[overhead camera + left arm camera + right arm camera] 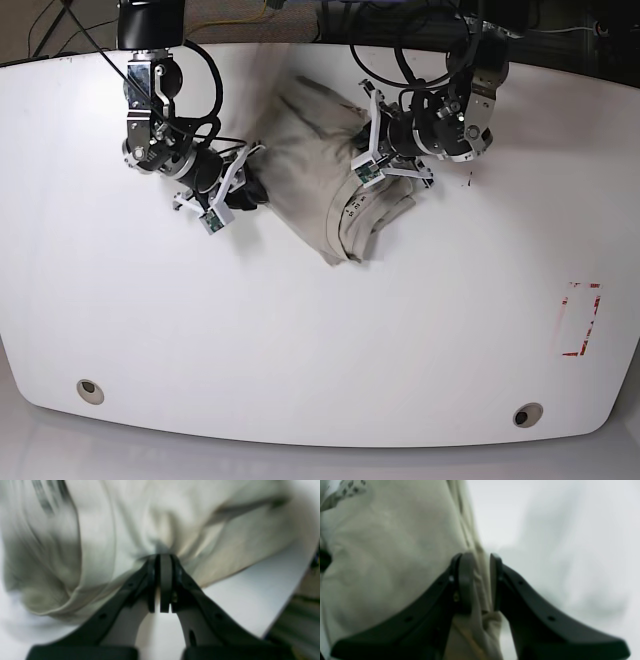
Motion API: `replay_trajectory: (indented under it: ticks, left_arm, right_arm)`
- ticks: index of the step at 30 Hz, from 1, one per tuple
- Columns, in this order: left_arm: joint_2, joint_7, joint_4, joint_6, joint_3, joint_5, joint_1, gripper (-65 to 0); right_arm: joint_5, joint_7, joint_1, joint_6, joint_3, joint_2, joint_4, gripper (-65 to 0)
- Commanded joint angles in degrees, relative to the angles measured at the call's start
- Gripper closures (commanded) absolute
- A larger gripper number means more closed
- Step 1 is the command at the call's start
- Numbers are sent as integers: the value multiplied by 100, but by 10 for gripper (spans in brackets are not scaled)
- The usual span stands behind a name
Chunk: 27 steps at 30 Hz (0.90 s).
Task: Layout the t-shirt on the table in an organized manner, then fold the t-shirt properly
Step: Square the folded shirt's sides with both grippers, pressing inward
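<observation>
White table (320, 340), one t-shirt (310, 170)

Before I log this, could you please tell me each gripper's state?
Left gripper: shut on the t-shirt.
Right gripper: shut on the t-shirt.

The t-shirt (315, 185) lies bunched on the far middle of the desk (300, 340), between the two arms. In the base view the right gripper (250, 190) sits at its left edge and the left gripper (362, 165) on its right side (each pinching cloth). A dashed rectangle mark (578, 318) lies well apart, near the desk's right edge. Two small holes (90, 390) sit by the near edge.
</observation>
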Motion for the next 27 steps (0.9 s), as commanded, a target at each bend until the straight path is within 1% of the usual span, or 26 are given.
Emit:
replay_trajectory:
  ticks: [1, 6, 9, 13, 16, 17, 23, 27]
  left_arm:
    - [-227, -260, -130, 10, -26, -37, -292, 0]
    - [-447, -357, -332, 10, -35, -37, -591, 0]
    - [-473, -357, -341, 10, -35, -37, -723, 0]
    - [-491, -357, -341, 10, -35, -37, -881, 0]
    - [-508, -357, -341, 10, -35, -10, -1004, 0]
    - [-579, -357, -341, 10, -35, -10, -1048, 0]
    - [-825, -357, -165, 10, -140, -28, -1171, 0]
    - [-895, -357, 327, 10, -536, -28, -1189, 0]
  right_arm:
    - [88, 100, -151, 38, 25, -80, 212, -108]
    - [53, 100, -458, 38, 25, -344, 441, -108]
    - [-105, 100, -625, 38, 25, -520, 590, -108]
    - [-492, 100, -722, 38, 25, -871, 722, -108]
    - [-791, 91, -722, 38, 25, -1047, 827, -108]
    - [-870, 91, -722, 38, 25, -1091, 898, -108]
    - [-1019, -23, -722, 38, 25, -1126, 1469, -108]
    - [-1037, -480, -669, 38, 78, -1082, 2032, -108]
